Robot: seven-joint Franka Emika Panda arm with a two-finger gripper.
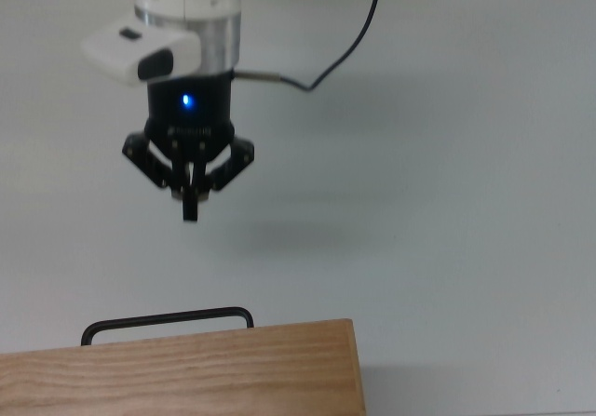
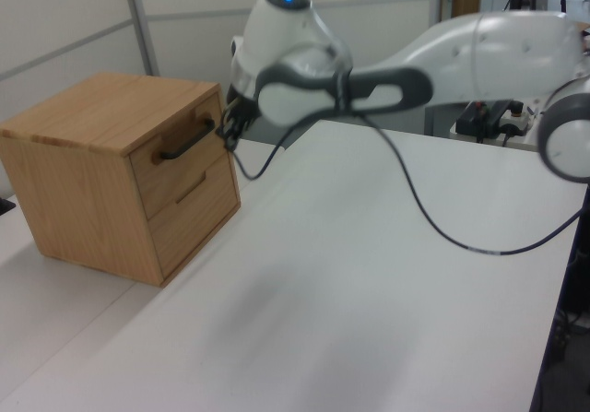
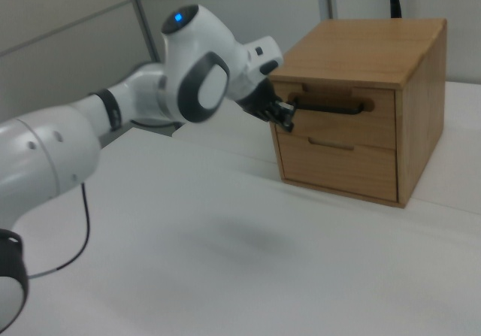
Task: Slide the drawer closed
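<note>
The drawer (image 3: pixel 340 122) is the upper one in the pine cabinet (image 3: pixel 359 43), and its front sits flush with the cabinet face. Its black bar handle (image 1: pixel 168 321) sticks out past the cabinet's top edge in the top view and also shows as the handle (image 2: pixel 189 142) in the left view. My gripper (image 1: pixel 191 213) hangs over bare table, well apart from the handle, shut with nothing between its fingers. In the right view the gripper (image 3: pixel 286 118) is just off the handle's left end; in the left view the gripper (image 2: pixel 228 134) is beside the cabinet's front corner.
A lower drawer (image 3: pixel 338 164) with a small pull sits under the upper one. A black cable (image 1: pixel 345 53) trails from my wrist across the white table (image 1: pixel 466 202). My arm (image 2: pixel 479 52) spans the left view's right half.
</note>
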